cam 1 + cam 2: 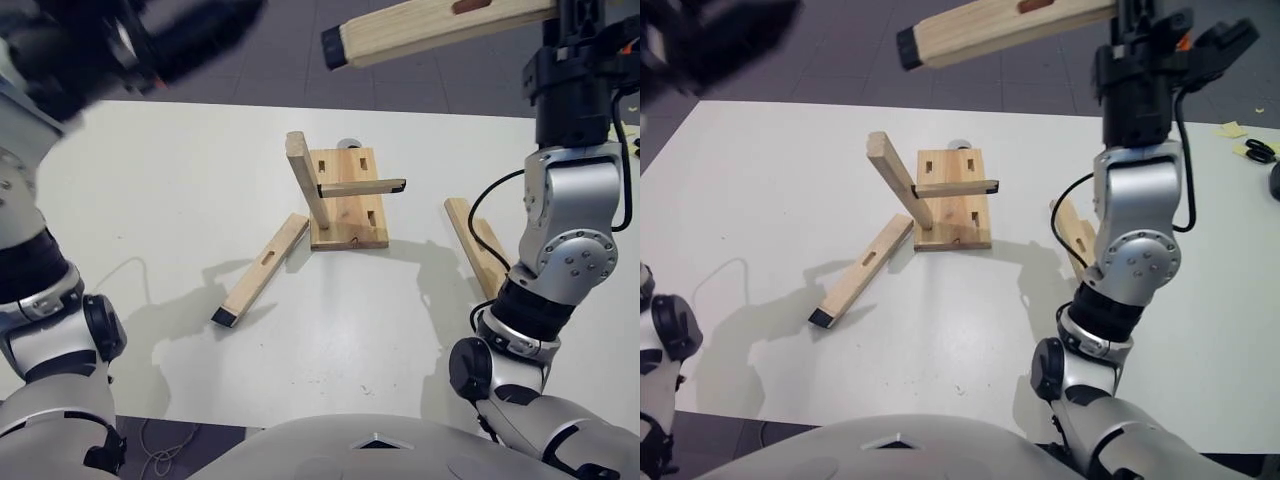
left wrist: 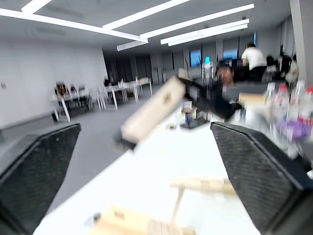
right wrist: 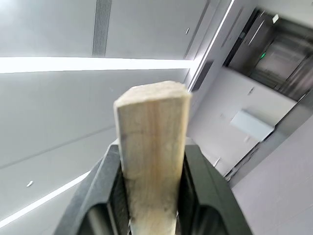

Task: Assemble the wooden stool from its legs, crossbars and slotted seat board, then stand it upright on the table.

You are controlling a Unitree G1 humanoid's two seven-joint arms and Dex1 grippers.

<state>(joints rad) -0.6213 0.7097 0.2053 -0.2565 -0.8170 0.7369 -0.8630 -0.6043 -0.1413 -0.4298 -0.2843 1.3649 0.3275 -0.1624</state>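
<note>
The left hand [image 2: 146,161] hovers high over the far left corner of the table [image 1: 150,180], fingers spread wide. A loose leg [image 1: 262,268] lies flat. Just beside it, the seat board [image 1: 350,215] carries a tilted leg [image 1: 303,178] with a crossbar [image 1: 362,187]. A third leg [image 1: 478,245] lies further right. The right hand [image 3: 151,196], forearm upright, clamps a raised leg [image 1: 440,28] at a slant above the far edge.

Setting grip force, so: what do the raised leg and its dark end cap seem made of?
The leg looks like pale, bare wood: fine grain lines, matte, a cut slot. Its cap is black and dull, likely rubber or plastic; which one is unclear.
</note>
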